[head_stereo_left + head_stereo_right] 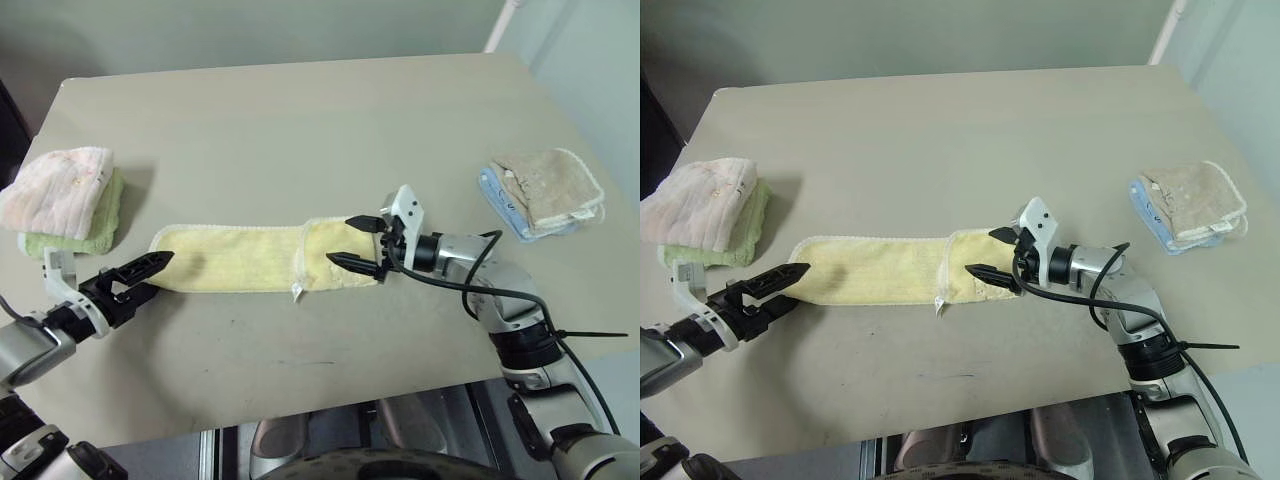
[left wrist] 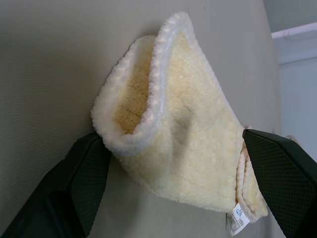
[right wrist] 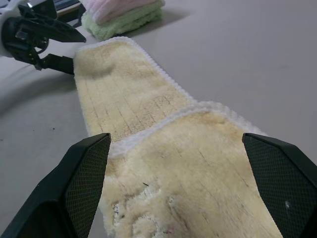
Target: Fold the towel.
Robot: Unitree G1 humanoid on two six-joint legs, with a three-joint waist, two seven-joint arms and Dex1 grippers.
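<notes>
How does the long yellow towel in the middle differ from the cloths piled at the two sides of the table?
The yellow towel lies stretched out in a long strip, with one end flapped over; the left pile and right pile are folded into compact squares. The yellow towel is one piece; each pile stacks two, pink on green, tan on blue. An open pincer sits at each end of the yellow towel, left pincer, right pincer; the piles lie apart from both. All rest on the table.

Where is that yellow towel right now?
The yellow towel lies stretched across the table near its middle, between the open left gripper and open right gripper.
</notes>
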